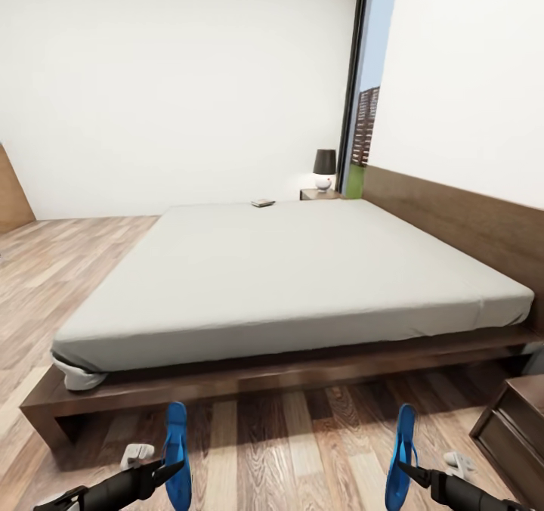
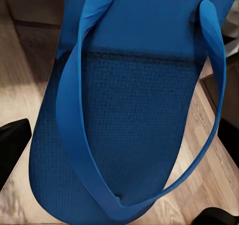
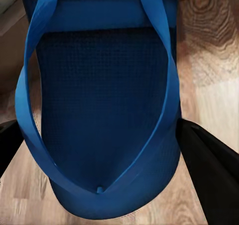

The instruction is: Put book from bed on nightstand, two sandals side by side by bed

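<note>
The bed (image 1: 295,284) with its pale grey mattress lies straight ahead. Near its far edge rests the small dark book (image 1: 263,202). Beyond the far corner stands a nightstand (image 1: 319,193) bearing a lamp. My left gripper (image 1: 172,469) is shut on one blue sandal (image 1: 177,450), held on edge above the floor in front of the bed. My right gripper (image 1: 403,467) is shut on the other blue sandal (image 1: 401,454), held the same way. Up close, the left-hand sandal (image 2: 124,125) sits between black fingers (image 2: 12,142), and the right-hand sandal (image 3: 104,110) between black fingers (image 3: 209,170).
A dark wood cabinet (image 1: 517,424) stands at the near right by the bed's corner. The headboard panel (image 1: 461,216) runs along the right wall, with a tall window (image 1: 366,95) behind it. Wood-plank floor (image 1: 68,269) stretches along the bed's left side.
</note>
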`<state>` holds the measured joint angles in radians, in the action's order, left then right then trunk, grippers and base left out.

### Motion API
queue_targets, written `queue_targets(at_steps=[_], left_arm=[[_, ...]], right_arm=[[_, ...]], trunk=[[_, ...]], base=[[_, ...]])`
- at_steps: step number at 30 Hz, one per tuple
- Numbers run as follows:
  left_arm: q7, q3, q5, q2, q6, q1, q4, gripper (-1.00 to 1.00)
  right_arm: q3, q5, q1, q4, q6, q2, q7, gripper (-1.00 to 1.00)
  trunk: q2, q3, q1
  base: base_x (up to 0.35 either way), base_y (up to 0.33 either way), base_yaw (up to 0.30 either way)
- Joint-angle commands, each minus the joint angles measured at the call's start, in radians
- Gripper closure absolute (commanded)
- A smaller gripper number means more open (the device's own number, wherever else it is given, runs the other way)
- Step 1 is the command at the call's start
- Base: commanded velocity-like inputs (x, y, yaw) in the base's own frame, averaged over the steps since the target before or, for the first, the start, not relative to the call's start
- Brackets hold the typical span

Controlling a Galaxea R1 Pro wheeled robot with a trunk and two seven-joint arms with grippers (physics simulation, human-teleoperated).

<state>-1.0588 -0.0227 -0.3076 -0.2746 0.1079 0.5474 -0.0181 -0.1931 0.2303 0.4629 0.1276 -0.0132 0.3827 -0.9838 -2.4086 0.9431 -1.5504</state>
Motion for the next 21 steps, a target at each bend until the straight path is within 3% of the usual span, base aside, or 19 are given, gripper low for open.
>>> queue_targets(at_steps=[1,17,21], left_arm=[[-0.001,0.000,-0.001,0.000,0.010,0.001,0.001,1.00],[-0.001,0.000,-0.001,0.000,0.010,0.001,0.001,1.00],[-0.001,0.000,-0.001,0.000,0.010,0.001,0.001,1.00]], right_arm=[[-0.008,-0.002,0.000,0.000,-0.002,0.000,-0.004,1.00],[-0.008,-0.001,0.000,0.000,-0.002,0.001,-0.004,1.00],[-0.008,-0.002,0.000,0.000,-0.002,0.001,-0.004,1.00]], trunk=[[0.000,0.001,0.000],[0.000,0.001,0.000],[0.000,0.001,0.000]], base=[[0.000,0.000,0.292],[0.000,0.000,0.291],[0.000,0.000,0.107]])
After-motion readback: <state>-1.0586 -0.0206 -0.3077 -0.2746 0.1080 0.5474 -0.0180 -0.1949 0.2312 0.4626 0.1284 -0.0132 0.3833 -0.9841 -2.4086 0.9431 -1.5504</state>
